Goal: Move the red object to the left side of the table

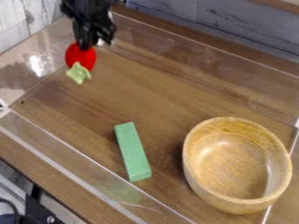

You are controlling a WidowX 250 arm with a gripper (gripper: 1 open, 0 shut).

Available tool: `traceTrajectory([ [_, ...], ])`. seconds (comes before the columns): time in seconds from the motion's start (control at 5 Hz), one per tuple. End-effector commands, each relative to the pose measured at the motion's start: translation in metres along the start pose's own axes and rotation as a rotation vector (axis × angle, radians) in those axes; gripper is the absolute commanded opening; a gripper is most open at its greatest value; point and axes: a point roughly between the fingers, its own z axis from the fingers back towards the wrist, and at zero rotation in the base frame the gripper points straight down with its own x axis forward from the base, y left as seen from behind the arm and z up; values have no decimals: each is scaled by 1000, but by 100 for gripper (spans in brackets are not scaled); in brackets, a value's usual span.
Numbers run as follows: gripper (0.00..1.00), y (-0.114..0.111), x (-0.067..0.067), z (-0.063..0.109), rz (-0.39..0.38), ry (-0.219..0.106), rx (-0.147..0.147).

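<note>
The red object (79, 56), a small rounded red toy fruit with a light-green leaf end (79, 74) pointing down, hangs over the far-left part of the table (176, 96). My black gripper (89, 37) comes down from the top edge and is shut on the fruit's upper part. Whether the leaf end touches the wood I cannot tell.
A green rectangular block (132, 150) lies near the front middle. A large wooden bowl (237, 164) stands at the front right. Low clear acrylic walls (47, 166) border the tabletop, with the left wall close beside the fruit.
</note>
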Motion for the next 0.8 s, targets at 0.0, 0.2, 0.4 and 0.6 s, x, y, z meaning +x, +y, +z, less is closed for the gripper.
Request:
traceTrajectory([
  [0.0, 0, 4, 1, -10, 3, -34, 4],
  [0.2, 0, 14, 0, -17, 100, -8, -9],
  [0.4, 0, 26, -2, -18, 185, 16, -27],
  [0.6, 0, 23, -2, -22, 194, 26, -72],
])
